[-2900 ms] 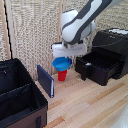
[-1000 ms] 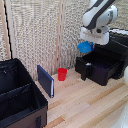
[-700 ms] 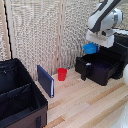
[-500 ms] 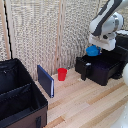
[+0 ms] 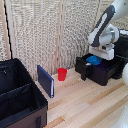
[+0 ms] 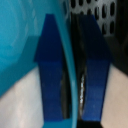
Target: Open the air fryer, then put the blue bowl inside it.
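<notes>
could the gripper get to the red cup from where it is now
Probably not right away: the gripper is shut on the blue bowl over the open air fryer. The red cup stands unobstructed.

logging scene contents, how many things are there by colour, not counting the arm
Blue: 2, the blue bowl in the gripper, and an upright blue panel
Red: 1, a small cup
Black: 2, the air fryer with its drawer pulled open, and a fabric case
Total: 5
</notes>
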Tool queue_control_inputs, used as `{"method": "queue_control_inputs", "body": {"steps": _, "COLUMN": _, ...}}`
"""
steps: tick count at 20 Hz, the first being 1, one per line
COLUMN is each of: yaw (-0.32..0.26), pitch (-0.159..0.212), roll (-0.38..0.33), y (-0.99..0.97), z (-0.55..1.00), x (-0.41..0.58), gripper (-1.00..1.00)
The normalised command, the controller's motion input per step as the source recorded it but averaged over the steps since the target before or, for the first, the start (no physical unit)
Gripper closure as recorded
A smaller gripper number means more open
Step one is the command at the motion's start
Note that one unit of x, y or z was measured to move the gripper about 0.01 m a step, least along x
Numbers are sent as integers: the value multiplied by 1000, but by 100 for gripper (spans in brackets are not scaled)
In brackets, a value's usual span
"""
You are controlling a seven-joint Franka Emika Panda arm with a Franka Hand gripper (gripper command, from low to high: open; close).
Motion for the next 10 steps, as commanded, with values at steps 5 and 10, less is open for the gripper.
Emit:
{"method": "queue_control_inputs", "body": {"steps": 5, "yaw": 5, "pitch": 7, "roll": -1, "y": -224, "z": -13, "x": 67, "gripper": -100}}
{"method": "queue_control_inputs", "body": {"steps": 10, "yaw": 9, "pitch": 24, "roll": 18, "y": -30, "z": 231, "x": 0, "gripper": -100}}
